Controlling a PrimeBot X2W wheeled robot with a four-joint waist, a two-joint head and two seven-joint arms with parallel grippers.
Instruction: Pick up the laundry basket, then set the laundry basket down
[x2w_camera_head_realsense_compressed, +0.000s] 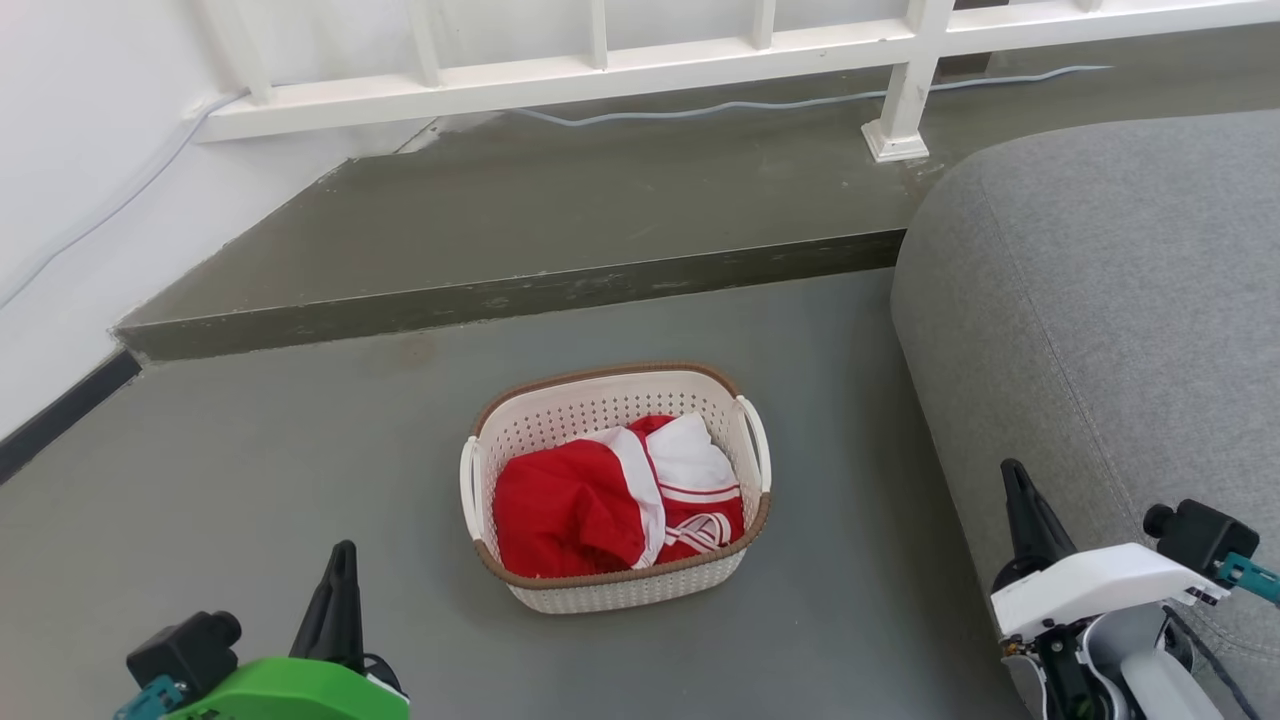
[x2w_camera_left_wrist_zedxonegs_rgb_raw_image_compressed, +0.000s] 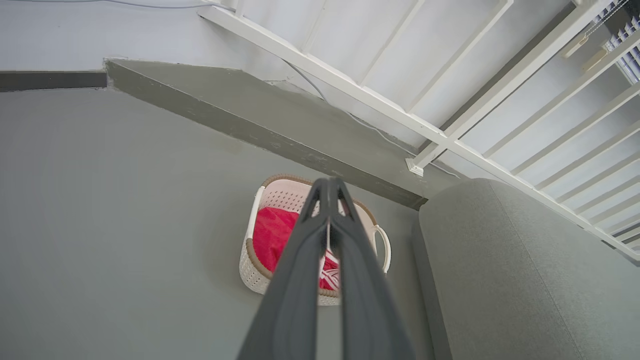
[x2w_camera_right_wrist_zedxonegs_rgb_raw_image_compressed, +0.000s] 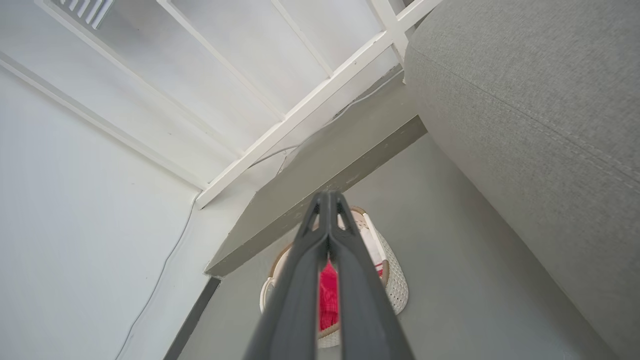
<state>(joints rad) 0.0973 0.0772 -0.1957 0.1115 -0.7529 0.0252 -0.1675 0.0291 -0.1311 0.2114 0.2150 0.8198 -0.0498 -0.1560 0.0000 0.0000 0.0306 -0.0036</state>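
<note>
**A:** What takes up most of the scene?

**B:** A grey floor (x2w_camera_head_realsense_compressed: 250, 480), with a grey fabric sofa (x2w_camera_head_realsense_compressed: 1100, 300) bulging in on the robot's right. Behind them runs a raised grey step (x2w_camera_head_realsense_compressed: 560, 210). A white railing (x2w_camera_head_realsense_compressed: 600, 75) stands along the step's far side, next to a white wall (x2w_camera_head_realsense_compressed: 60, 150).

**A:** And the laundry basket?

**B:** The laundry basket (x2w_camera_head_realsense_compressed: 625, 592) is cream-white, perforated and brown-rimmed. It sits upright on the floor in the middle of the head view. It is in front of the step and apart from it, and near the sofa without touching it.

**A:** Anything in it?

**B:** A crumpled red and white garment (x2w_camera_head_realsense_compressed: 580, 505), lying below the rim.

**A:** Where are the grippers?

**B:** The left gripper (x2w_camera_head_realsense_compressed: 343, 556) hangs at lower left over the floor. The right gripper (x2w_camera_head_realsense_compressed: 1013, 472) is at lower right, seen against the sofa. They are well apart from the basket, one on each side. In each wrist view the two dark fingers meet at their tips, pressed together on nothing, with the basket beyond them.

**A:** Anything smaller?

**B:** A thin pale cable (x2w_camera_head_realsense_compressed: 720, 105) trails along the step beneath the railing.
</note>
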